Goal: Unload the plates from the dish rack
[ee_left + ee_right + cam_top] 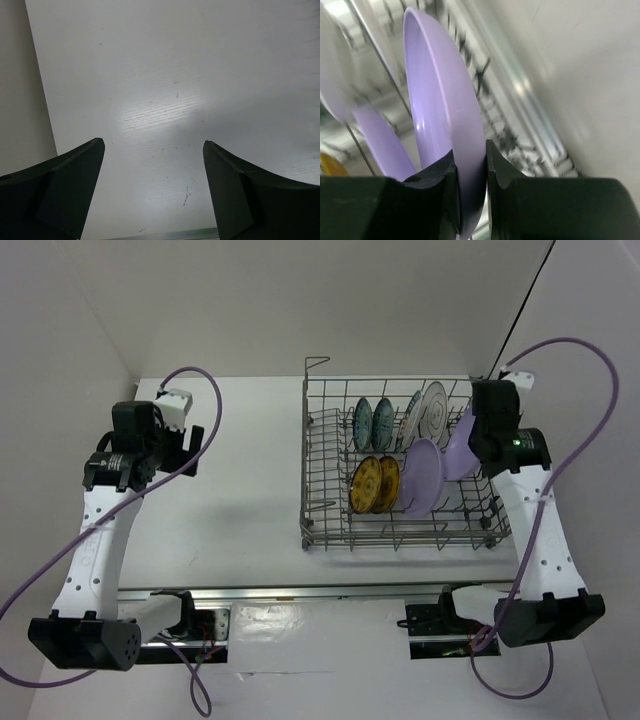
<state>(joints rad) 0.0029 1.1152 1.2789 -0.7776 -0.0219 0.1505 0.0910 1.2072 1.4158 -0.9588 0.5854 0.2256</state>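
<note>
The grey wire dish rack (325,495) stands at the right of the table. In it stand two teal plates (363,421), two white plates with dark rims (433,410), two yellow-gold plates (367,485) and a lavender plate (423,478). My right gripper (478,445) is shut on the rim of the second lavender plate (445,100), at the rack's right side; the gripper (470,165) pinches its edge, with blurred rack wires (507,127) behind. My left gripper (154,145) is open and empty over bare table, far left of the rack (188,448).
White walls close in on the left, back and right of the table (240,500). A metal rail (320,592) runs along the near edge between the arm bases. Purple cables loop off both arms.
</note>
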